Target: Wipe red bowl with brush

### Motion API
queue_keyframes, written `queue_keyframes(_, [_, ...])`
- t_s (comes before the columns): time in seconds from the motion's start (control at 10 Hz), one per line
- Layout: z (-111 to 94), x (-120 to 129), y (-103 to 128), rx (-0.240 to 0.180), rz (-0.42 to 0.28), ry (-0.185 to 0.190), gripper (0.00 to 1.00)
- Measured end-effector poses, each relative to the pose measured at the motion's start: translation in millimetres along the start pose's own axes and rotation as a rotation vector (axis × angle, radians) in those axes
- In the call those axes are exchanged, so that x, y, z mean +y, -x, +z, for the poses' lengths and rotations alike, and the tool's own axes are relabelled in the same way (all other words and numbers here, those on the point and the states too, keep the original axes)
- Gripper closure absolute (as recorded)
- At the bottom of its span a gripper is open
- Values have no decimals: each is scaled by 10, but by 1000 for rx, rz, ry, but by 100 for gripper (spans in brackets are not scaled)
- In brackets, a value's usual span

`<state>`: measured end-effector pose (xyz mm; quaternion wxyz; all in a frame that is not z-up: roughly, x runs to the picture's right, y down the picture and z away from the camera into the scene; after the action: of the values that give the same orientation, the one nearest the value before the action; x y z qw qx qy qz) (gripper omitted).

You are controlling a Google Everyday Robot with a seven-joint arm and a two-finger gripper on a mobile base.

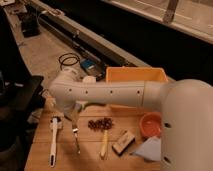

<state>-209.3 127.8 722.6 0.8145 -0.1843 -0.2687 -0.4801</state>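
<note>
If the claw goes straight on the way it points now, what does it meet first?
The claw, tucked under the arm, points down at the wooden board. It would probably meet the fork first; the brush lies beside it. Depth is unclear.
</note>
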Motion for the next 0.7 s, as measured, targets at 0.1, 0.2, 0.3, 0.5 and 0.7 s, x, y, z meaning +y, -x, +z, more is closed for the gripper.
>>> queue_keyframes(0.1, [-4, 14, -24, 4, 3, 0, 20])
queue_keyframes(0.2, [-5, 10, -17, 3, 2, -1, 20])
queue_keyframes(0.3, [-6, 7, -9, 3, 1, 3, 20])
queue_keyframes(0.5, [32, 7, -64, 12, -3, 29, 20])
queue_keyframes(0.7, [273, -50, -84, -14, -32, 49, 20])
